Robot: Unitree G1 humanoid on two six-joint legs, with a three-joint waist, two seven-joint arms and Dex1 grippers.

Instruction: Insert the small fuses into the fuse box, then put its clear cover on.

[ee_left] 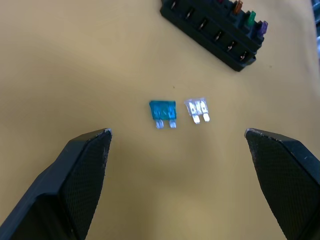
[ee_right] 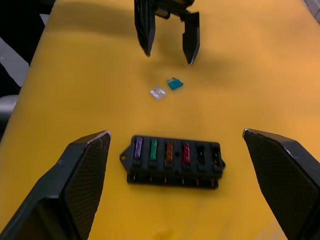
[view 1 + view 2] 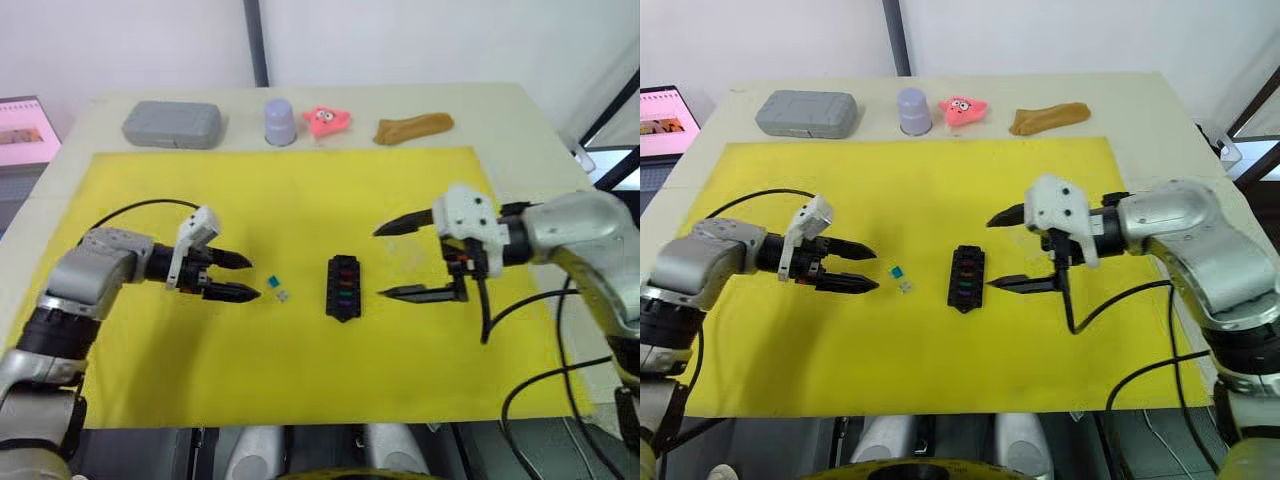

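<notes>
Head view, both end effectors [image 3: 238, 276] [image 3: 391, 260] spread, facing fuse box [image 3: 342, 287]

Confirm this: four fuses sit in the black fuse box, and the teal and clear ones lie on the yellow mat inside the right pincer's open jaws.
Wrong pincer. The teal fuse and clear fuse lie before the open left pincer, as the left wrist view shows. Four fuses do sit in the fuse box, on the yellow mat.

Two loose fuses [image 3: 278, 288] lie left of fuse box [image 3: 342, 288], on mat [image 3: 300, 190].
</notes>
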